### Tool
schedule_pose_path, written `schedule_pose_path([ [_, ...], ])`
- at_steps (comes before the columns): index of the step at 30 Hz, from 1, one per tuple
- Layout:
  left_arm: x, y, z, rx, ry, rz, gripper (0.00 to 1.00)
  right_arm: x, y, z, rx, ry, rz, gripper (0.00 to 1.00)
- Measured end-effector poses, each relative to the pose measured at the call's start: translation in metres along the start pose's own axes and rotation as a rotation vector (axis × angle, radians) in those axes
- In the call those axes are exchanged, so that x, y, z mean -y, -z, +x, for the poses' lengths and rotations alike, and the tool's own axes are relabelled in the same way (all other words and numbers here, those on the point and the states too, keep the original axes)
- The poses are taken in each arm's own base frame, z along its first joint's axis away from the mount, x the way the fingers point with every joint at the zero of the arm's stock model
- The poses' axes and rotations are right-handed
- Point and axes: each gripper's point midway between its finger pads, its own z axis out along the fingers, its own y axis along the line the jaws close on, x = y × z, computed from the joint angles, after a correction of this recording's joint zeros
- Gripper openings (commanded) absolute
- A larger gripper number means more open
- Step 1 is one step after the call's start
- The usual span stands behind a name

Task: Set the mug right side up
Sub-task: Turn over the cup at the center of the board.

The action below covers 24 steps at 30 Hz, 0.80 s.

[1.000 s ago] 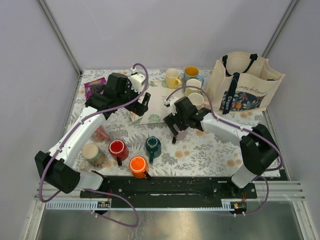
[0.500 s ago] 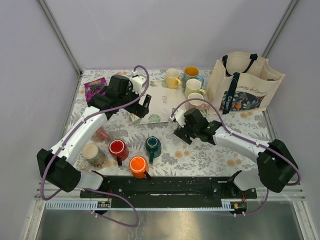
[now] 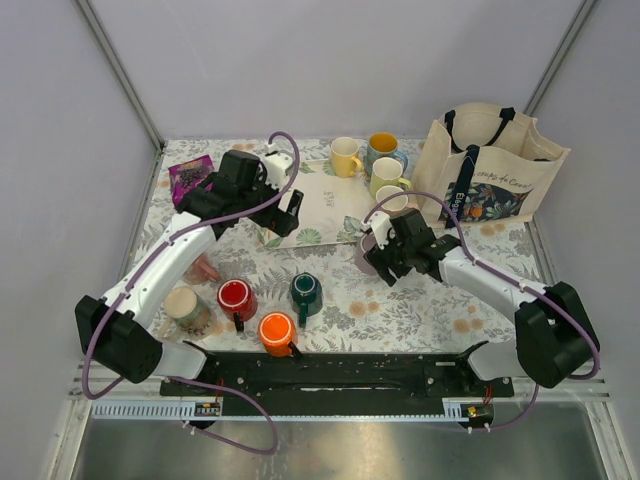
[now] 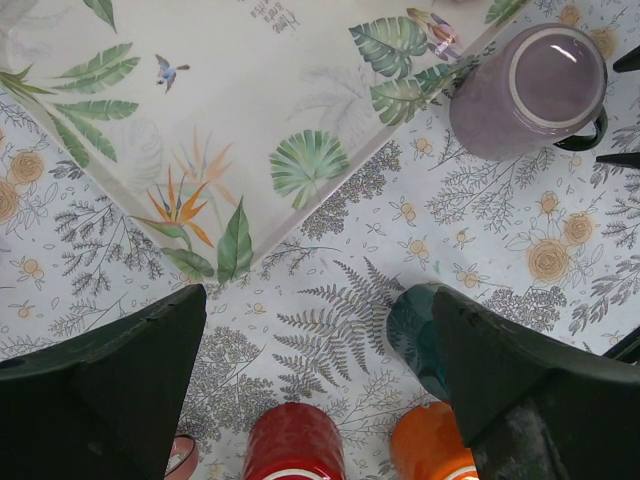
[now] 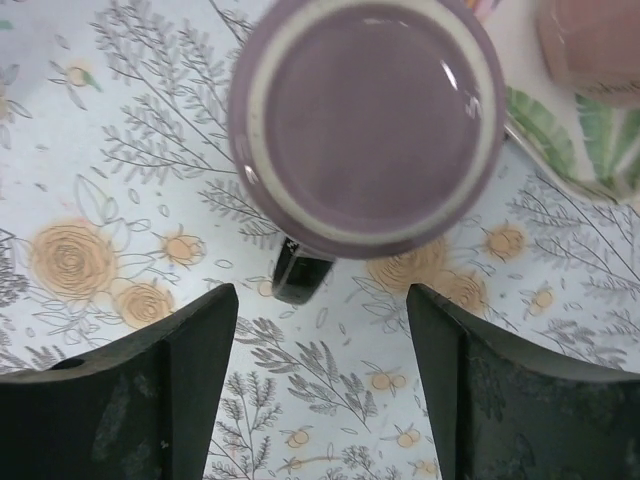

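Note:
The mug (image 3: 203, 268), salmon pink, lies on the cloth at the left, mostly hidden under my left arm. Only a sliver of its rim (image 4: 181, 456) shows in the left wrist view. My left gripper (image 3: 285, 215) (image 4: 318, 310) hangs open above the cloth by the tray's near corner, well right of the mug, nothing between its fingers. My right gripper (image 3: 385, 262) (image 5: 320, 330) is open over the cloth. It is just short of a mauve-grey mug (image 3: 368, 250) (image 5: 368, 120) that stands bottom up, with its dark handle (image 5: 300, 275) pointing toward the jaws.
Red (image 3: 235, 297), orange (image 3: 275, 330) and teal (image 3: 305, 290) mugs stand near the front, a speckled beige one (image 3: 185, 308) to their left. A leaf-print tray (image 3: 320, 200) lies mid-table. Yellow, blue, cream and pale pink (image 3: 392, 200) mugs sit behind. A tote bag (image 3: 490, 175) stands at the back right.
My right gripper has moved right and drawn back, uncovering the mauve-grey mug, and its jaws have narrowed a little. The left arm has barely moved.

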Motion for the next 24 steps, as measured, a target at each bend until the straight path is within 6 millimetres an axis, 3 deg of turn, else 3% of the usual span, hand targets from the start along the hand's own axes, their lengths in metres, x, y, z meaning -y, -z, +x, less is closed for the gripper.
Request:
schedule_pose_path([
  [8, 0.0, -0.003, 0.0, -0.003, 0.001, 0.005, 0.98, -0.014, -0.006, -0.004, 0.01, -0.005, -0.084, 0.78],
  [14, 0.001, -0.004, -0.003, 0.013, 0.015, 0.013, 0.98, -0.01, -0.018, -0.004, 0.001, -0.051, -0.052, 0.7],
  [22, 0.001, -0.008, -0.004, 0.035, 0.047, 0.027, 0.98, -0.009, -0.042, 0.012, -0.078, -0.036, -0.055, 0.37],
  [24, 0.002, -0.01, -0.002, 0.041, 0.057, 0.038, 0.98, -0.01, -0.045, 0.017, -0.095, -0.023, -0.062, 0.22],
])
